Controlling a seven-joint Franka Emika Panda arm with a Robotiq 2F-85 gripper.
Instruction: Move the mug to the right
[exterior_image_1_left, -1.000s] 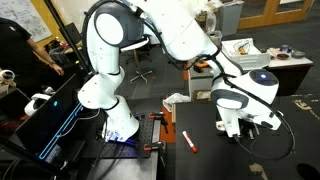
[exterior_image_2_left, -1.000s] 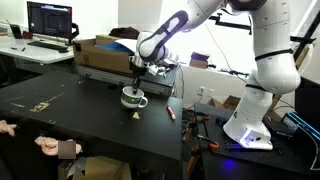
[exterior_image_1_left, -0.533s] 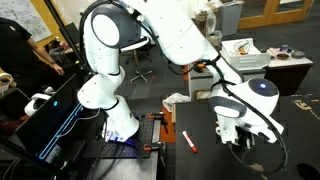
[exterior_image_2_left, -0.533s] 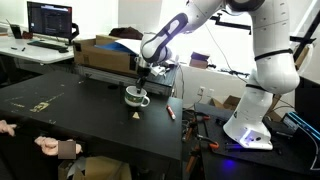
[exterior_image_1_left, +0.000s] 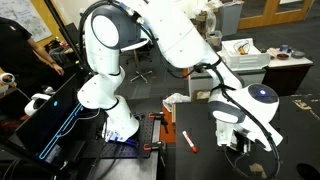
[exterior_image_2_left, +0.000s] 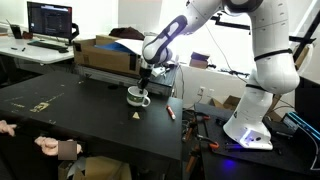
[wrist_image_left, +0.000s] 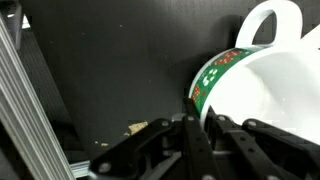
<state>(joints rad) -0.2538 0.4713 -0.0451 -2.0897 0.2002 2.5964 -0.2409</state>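
Note:
The mug (exterior_image_2_left: 137, 97) is white and bowl-like and stands on the black table (exterior_image_2_left: 70, 110) below the arm's wrist. In the wrist view the mug (wrist_image_left: 275, 85) fills the right side, with a green patterned band under its rim and its handle at the top. My gripper (exterior_image_2_left: 143, 84) is shut on the mug's rim, with one finger inside and one outside (wrist_image_left: 200, 128). In an exterior view my gripper (exterior_image_1_left: 232, 135) points down at the table and the wrist hides the mug.
A red-and-white marker pen (exterior_image_2_left: 170, 113) lies on the table beside the mug and shows in both exterior views (exterior_image_1_left: 189, 141). A small tan scrap (exterior_image_2_left: 135, 115) lies in front of the mug. A cardboard box (exterior_image_2_left: 105, 50) stands behind it. The table edge is close to the pen.
My gripper and the mug have slid a little to the right across the table, toward the marker pen. The grip on the rim has stayed shut.

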